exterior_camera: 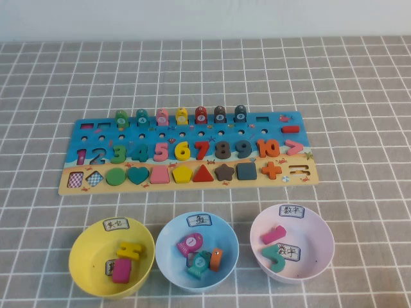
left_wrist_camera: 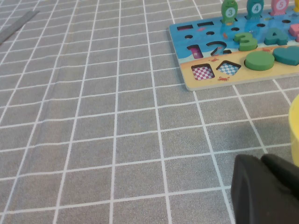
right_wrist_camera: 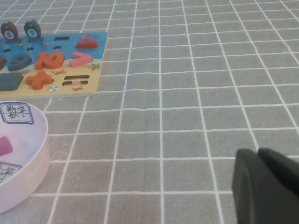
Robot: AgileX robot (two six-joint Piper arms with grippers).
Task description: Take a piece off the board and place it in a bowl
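The orange plus piece (exterior_camera: 271, 170) lies in its slot on the tan strip near the right end of the board (exterior_camera: 270, 128). It also shows in the right wrist view (right_wrist_camera: 39, 79). The yellow bowl (exterior_camera: 80, 256) stands front left with a few pieces in it, and its edge shows in the left wrist view (left_wrist_camera: 295, 126). Neither arm shows in the high view. My left gripper (left_wrist_camera: 261, 159) is shut and empty over the cloth, left of the board's left end (left_wrist_camera: 187, 32). My right gripper (right_wrist_camera: 258, 152) is shut and empty over the cloth, right of the board (right_wrist_camera: 96, 70).
A light blue bowl (exterior_camera: 166, 237) stands front centre and a pale pink bowl (exterior_camera: 257, 234) front right, both holding pieces. The pink bowl also shows in the right wrist view (right_wrist_camera: 28, 182). Grey checked cloth covers the table. Numbered fish pieces stand along the board's far edge.
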